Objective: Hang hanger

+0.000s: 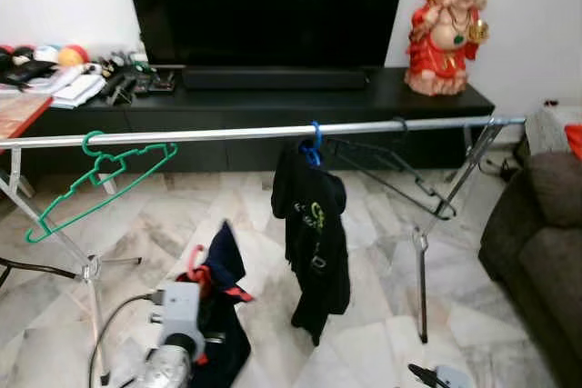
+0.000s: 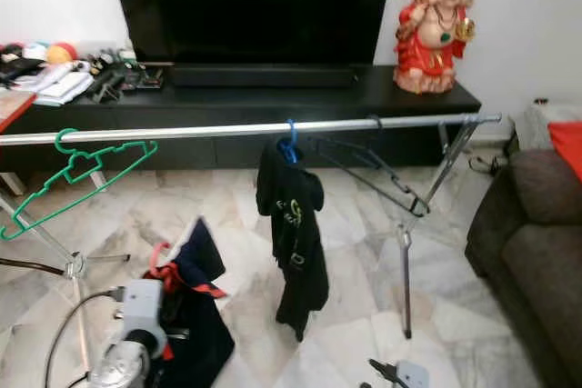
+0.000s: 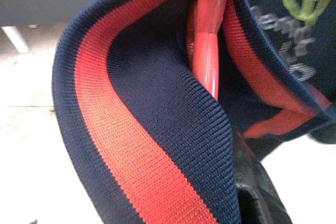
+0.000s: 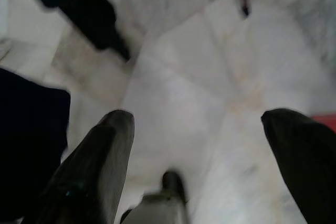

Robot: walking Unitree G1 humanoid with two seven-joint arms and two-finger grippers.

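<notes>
Left wrist view: left jaws (image 1: 202, 272) pinch a red hanger (image 3: 207, 51) inside a navy shirt w/ red stripe (image 3: 131, 129), held low, well below the rail (image 1: 227, 134). Right jaws (image 4: 194, 150) spread, empty, over the floor. Not hung yet; hook must go up onto the rail. Free rail between the green hanger (image 1: 95, 184) & the black shirt on a blue hanger (image 1: 312, 243); black hanger (image 1: 400, 174) further right.
</notes>
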